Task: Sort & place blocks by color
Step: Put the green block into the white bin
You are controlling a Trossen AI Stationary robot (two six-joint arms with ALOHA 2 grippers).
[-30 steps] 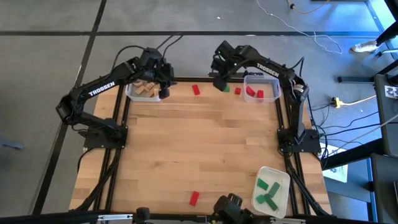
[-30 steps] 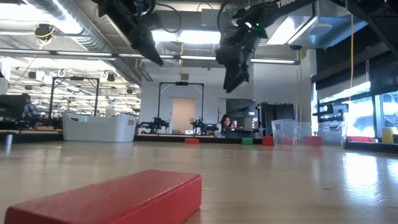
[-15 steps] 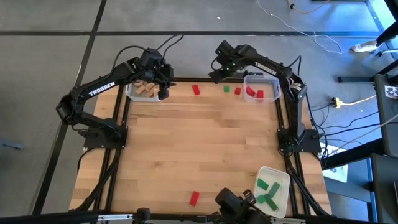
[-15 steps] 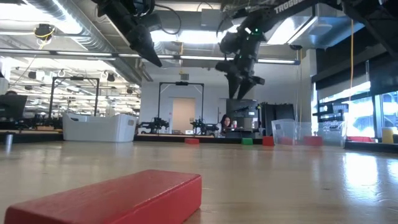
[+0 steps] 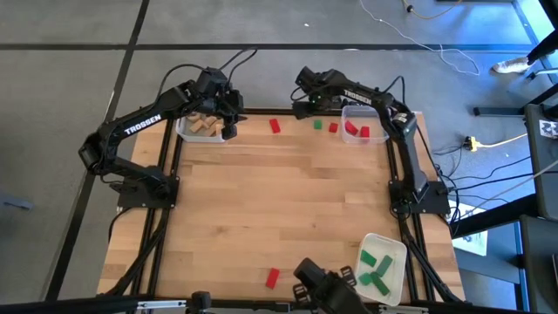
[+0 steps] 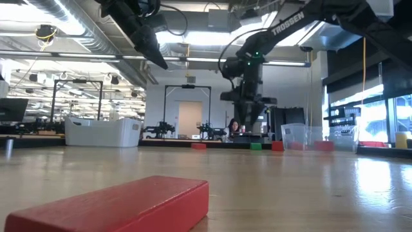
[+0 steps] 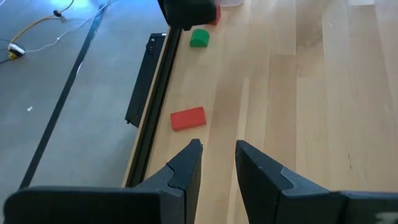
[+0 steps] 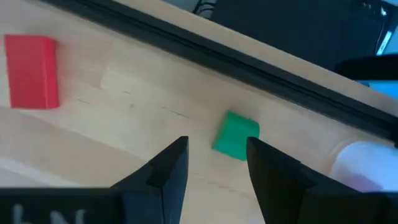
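Right wrist view is showing the green block (image 8: 236, 135) lying on the tabletop (image 8: 93, 124) close to the far edge rail, just ahead of the right tool (image 8: 216, 163), whose fingers are standing spread and empty. To grip well, the tool is probably needing to come down centred over the block, fingers straddling it. The rail behind is leaving little room; a red block (image 8: 32, 71) is sitting well apart. The left tool (image 7: 216, 167), spread and empty, is hovering by the wood-block bin (image 5: 199, 126).
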